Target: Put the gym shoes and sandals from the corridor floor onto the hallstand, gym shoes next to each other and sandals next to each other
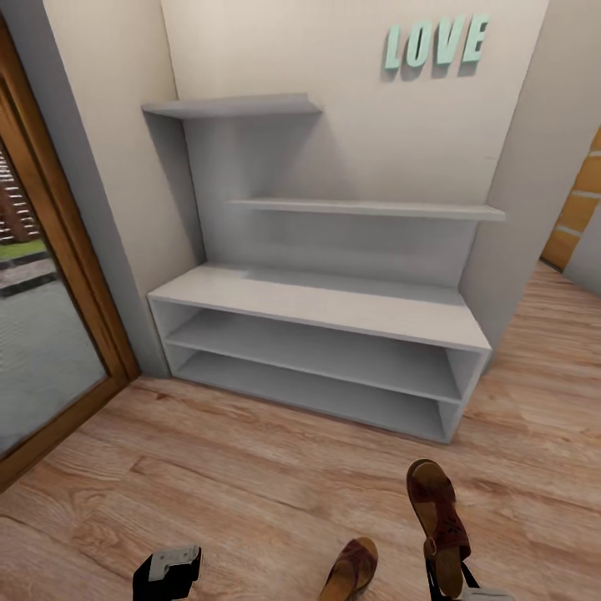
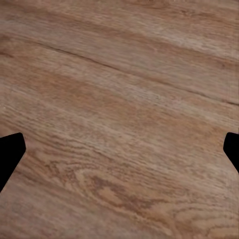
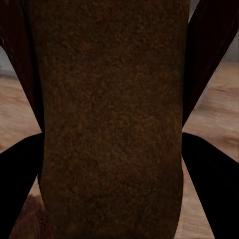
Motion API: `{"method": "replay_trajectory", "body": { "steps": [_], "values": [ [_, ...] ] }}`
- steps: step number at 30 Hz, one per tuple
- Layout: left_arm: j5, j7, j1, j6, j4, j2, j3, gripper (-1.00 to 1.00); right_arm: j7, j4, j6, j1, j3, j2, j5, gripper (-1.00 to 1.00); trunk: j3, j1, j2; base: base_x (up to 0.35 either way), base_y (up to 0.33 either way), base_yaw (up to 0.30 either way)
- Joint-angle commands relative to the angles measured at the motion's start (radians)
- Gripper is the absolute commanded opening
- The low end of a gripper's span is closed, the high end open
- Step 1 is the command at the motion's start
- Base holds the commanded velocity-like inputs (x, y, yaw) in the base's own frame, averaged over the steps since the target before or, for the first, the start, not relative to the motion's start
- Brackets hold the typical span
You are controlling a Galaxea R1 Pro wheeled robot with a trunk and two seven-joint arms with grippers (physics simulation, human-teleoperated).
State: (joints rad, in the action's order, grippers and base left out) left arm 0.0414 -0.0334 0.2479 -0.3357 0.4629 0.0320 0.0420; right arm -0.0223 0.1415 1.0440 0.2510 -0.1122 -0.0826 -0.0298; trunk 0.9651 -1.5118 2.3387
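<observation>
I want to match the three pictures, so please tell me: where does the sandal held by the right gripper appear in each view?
Head view: the held sandal stands at lower right, above the floor.
Left wrist view: it is not there, just wood floor.
Right wrist view: its brown sole runs down the middle between the dark fingers.
Shared landmark: the wood floor.

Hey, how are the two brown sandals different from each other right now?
The sandal on the right is held up in the right pincer, its full length and straps showing; the sandal on the left lies low by the corridor floor, cut off by the head view's edge. In the right wrist view the held one's sole sits between the fingers. Both are dark brown, and neither is on the hallstand yet.
</observation>
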Motion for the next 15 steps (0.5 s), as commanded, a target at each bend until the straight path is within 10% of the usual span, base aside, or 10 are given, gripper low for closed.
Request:
{"method": "replay_trajectory", "body": {
  "steps": [1, 15],
  "values": [
    [0.004, -0.002, 0.001, -0.003, -0.001, 0.000, -0.002, 1.00, -0.002, 0.000, 0.003, 0.001, -0.006, 0.001, -0.003, -1.00, 0.001, 0.000, 0.000, 0.137, 0.322, 0.000],
    [0.005, -0.002, 0.001, -0.003, -0.002, 0.000, -0.002, 1.00, -0.002, 0.000, 0.003, 0.001, -0.006, 0.000, -0.003, -1.00, 0.001, 0.000, 0.000, 0.062, 0.322, 0.000]
  ]
}}
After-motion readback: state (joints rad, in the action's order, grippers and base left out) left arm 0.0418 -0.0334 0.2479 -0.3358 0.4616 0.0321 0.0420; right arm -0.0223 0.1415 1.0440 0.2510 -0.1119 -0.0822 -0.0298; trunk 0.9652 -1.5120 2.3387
